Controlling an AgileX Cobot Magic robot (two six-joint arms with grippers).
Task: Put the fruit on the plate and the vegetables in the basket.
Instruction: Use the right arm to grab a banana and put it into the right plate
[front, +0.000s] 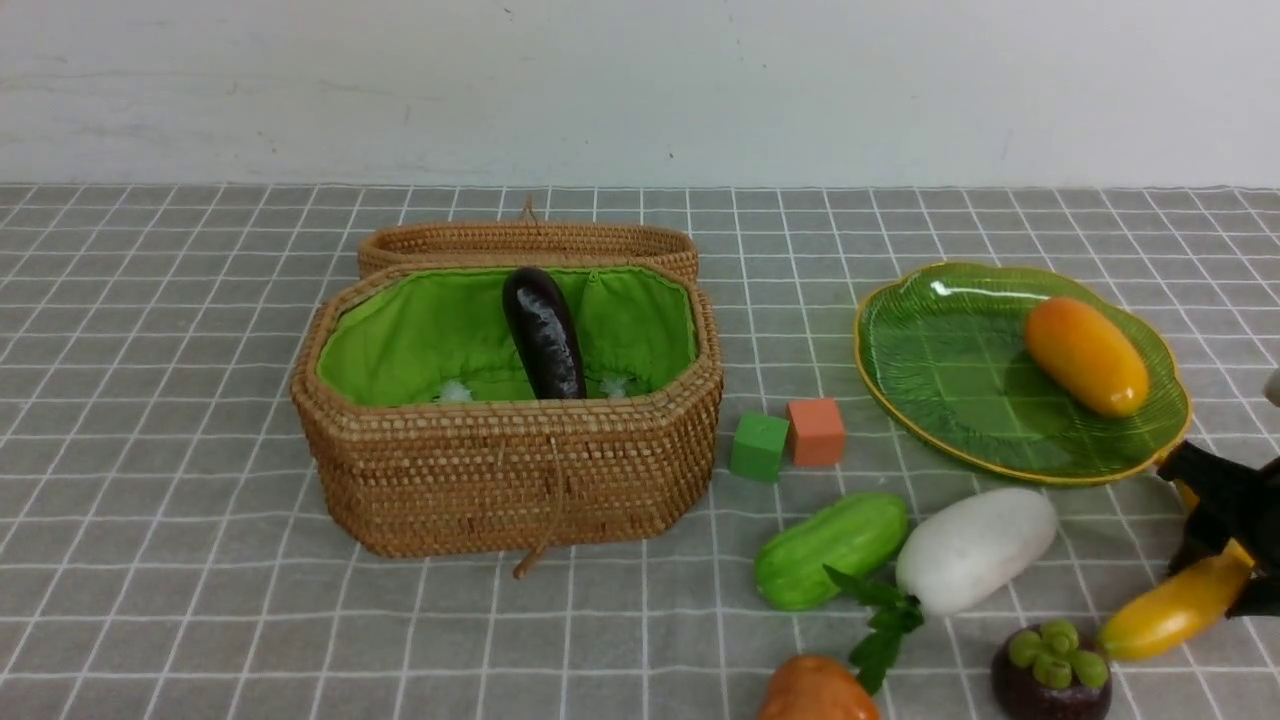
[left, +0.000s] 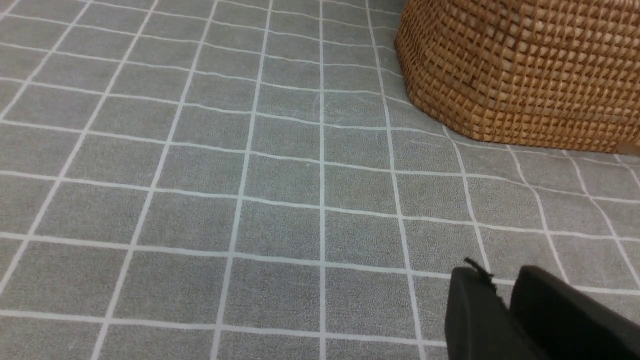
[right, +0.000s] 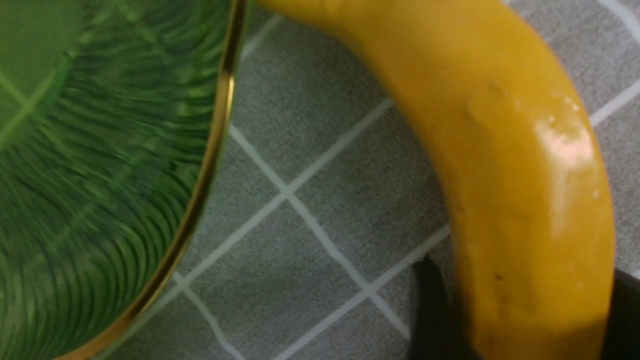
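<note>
Right gripper (right: 522, 320): fingers clamped on both sides of the banana (front: 1175, 605), which slants just beside the rim of the plate (front: 930, 380). The mango (front: 1087, 356) lies on the plate. The eggplant (front: 545, 335) leans inside the open basket (front: 500, 470). Left gripper (left: 502, 285): jaws drawn together, empty, near the basket wall. The gourd (front: 830, 548), radish (front: 975, 548) and mangosteen (front: 1052, 668) lie on the tablecloth (front: 200, 450).
</note>
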